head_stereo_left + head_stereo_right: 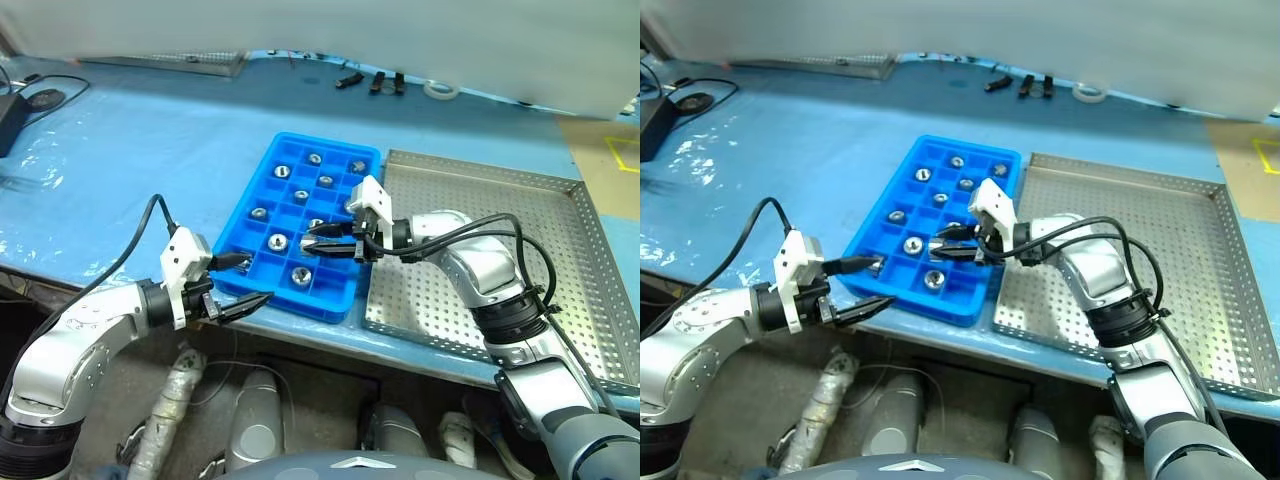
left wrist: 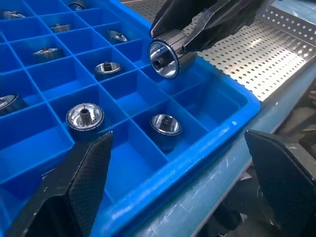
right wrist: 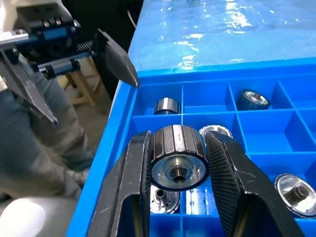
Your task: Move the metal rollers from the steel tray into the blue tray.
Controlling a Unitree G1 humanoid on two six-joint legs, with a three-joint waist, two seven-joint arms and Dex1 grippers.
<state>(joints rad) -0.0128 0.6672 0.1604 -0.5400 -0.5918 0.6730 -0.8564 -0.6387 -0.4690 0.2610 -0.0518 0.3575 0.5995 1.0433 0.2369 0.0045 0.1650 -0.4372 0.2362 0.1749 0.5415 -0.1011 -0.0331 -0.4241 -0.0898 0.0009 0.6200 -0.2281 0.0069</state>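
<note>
The blue tray [image 1: 262, 205] lies on the table with several metal rollers [image 1: 278, 240] standing in its square compartments. To its right lies the steel tray [image 1: 560, 260], its perforated floor bare. My right gripper [image 1: 310, 245] reaches in from the steel tray side and hovers over the blue tray's near rows, shut on one metal roller [image 3: 177, 158], whose end face with the dark hole faces my left gripper. That left gripper [image 1: 256, 279] is open with nothing in it, at the blue tray's near left corner; one of its fingers [image 2: 81, 190] is over the tray's rim.
Blue sheeting covers the table [image 1: 150, 170]. Small black tools [image 1: 385, 83] and a tape ring [image 1: 441, 90] lie at the back. A black adapter with cables [image 1: 18, 108] sits far left. Another perforated tray [image 1: 190, 62] lies at the back left.
</note>
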